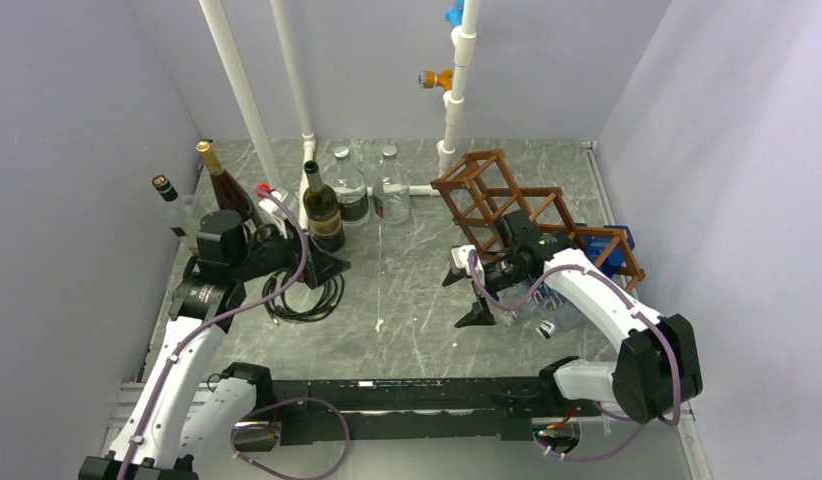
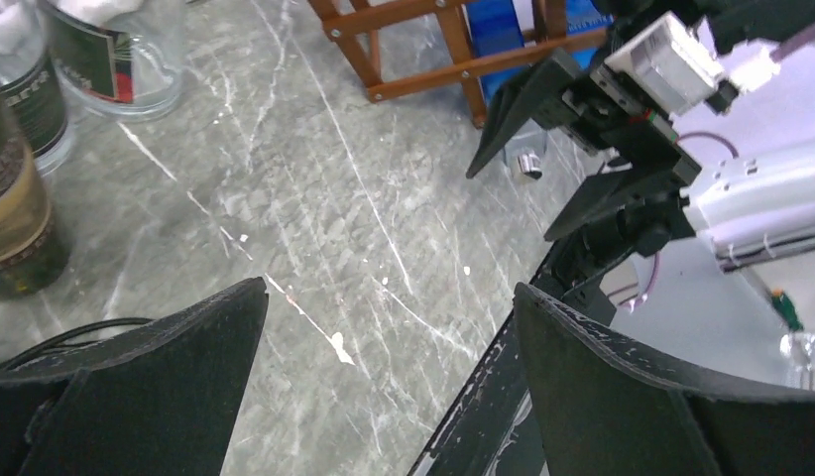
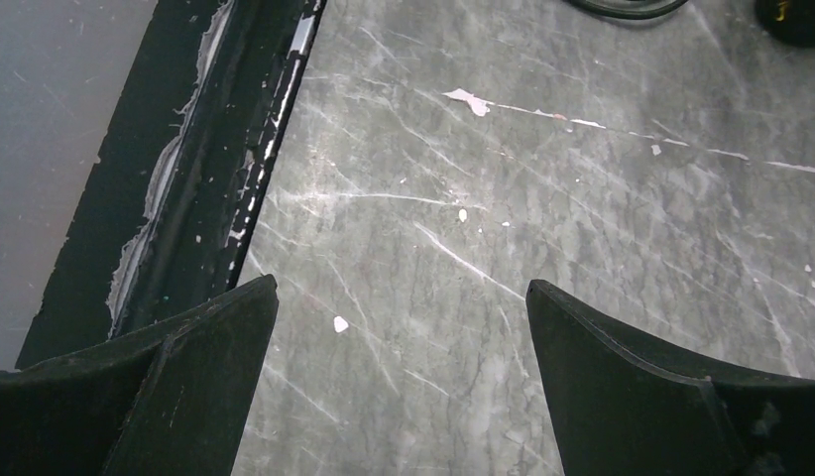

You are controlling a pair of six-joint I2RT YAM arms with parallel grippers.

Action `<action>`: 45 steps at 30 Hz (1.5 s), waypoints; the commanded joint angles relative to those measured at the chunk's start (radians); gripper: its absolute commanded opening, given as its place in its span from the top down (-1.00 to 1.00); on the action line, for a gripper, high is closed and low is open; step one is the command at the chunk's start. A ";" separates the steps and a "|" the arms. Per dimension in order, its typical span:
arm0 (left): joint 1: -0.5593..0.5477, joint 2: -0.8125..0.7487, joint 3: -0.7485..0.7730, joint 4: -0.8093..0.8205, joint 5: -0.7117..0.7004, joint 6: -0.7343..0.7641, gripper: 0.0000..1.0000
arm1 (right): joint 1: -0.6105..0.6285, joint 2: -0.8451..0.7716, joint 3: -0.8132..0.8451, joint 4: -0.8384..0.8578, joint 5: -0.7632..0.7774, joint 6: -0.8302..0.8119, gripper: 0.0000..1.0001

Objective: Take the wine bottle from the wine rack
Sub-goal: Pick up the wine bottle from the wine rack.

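The reddish-brown wine rack (image 1: 507,205) stands at the back right; its lower bars also show in the left wrist view (image 2: 423,59). A clear bottle (image 1: 545,303) with a silver cap lies low at the rack's front, mostly hidden under my right arm. Its cap shows in the left wrist view (image 2: 527,164). My right gripper (image 1: 465,292) is open and empty over bare table left of the rack, as in its own view (image 3: 402,288). My left gripper (image 1: 312,275) is open and empty near the upright bottles, as in its own view (image 2: 389,297).
Several upright bottles stand at the back left, among them a dark one (image 1: 323,210) and two clear ones (image 1: 347,185). White pipes (image 1: 242,90) rise along the back wall. A black cable (image 1: 302,295) coils under my left gripper. A blue object (image 1: 615,248) sits behind the rack.
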 commanded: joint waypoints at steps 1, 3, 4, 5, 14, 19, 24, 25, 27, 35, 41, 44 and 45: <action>-0.108 0.021 0.038 0.015 -0.066 0.115 -0.99 | -0.013 -0.052 0.009 -0.025 -0.012 -0.045 -0.99; -0.171 0.039 0.052 -0.031 -0.159 0.171 -0.99 | -0.016 -0.074 0.006 -0.028 0.000 -0.051 -0.99; -0.200 0.053 0.056 -0.049 -0.202 0.197 -0.99 | -0.016 -0.085 0.006 -0.028 0.009 -0.049 -0.99; -0.228 0.064 0.058 -0.070 -0.239 0.225 -0.99 | -0.018 -0.098 0.006 -0.025 0.016 -0.040 -0.99; -0.372 0.125 0.005 -0.148 -0.471 0.331 -0.99 | -0.020 -0.149 0.084 -0.157 0.142 -0.048 -0.99; -0.380 0.107 -0.020 -0.163 -0.505 0.333 -0.99 | -0.022 -0.177 0.152 -0.287 0.253 -0.066 -0.99; -0.380 0.086 -0.019 -0.170 -0.543 0.332 -0.99 | -0.022 -0.215 0.180 -0.376 0.331 -0.108 -0.99; -0.380 0.083 -0.019 -0.170 -0.543 0.331 -0.99 | -0.022 -0.220 0.181 -0.389 0.349 -0.114 -0.99; -0.380 0.077 -0.022 -0.170 -0.541 0.328 -0.99 | -0.022 -0.228 0.187 -0.417 0.390 -0.126 -0.99; -0.380 0.053 -0.027 -0.168 -0.540 0.322 -0.99 | -0.031 -0.269 0.240 -0.500 0.464 -0.130 -0.99; -0.380 0.043 -0.030 -0.156 -0.495 0.316 -0.99 | -0.085 -0.342 0.236 -0.479 0.435 -0.072 -0.99; -0.380 0.039 -0.032 -0.137 -0.440 0.302 -0.99 | -0.121 -0.374 0.236 -0.474 0.393 -0.048 -0.99; -0.379 0.040 -0.031 -0.130 -0.417 0.295 -0.99 | -0.131 -0.386 0.234 -0.463 0.382 -0.035 -0.99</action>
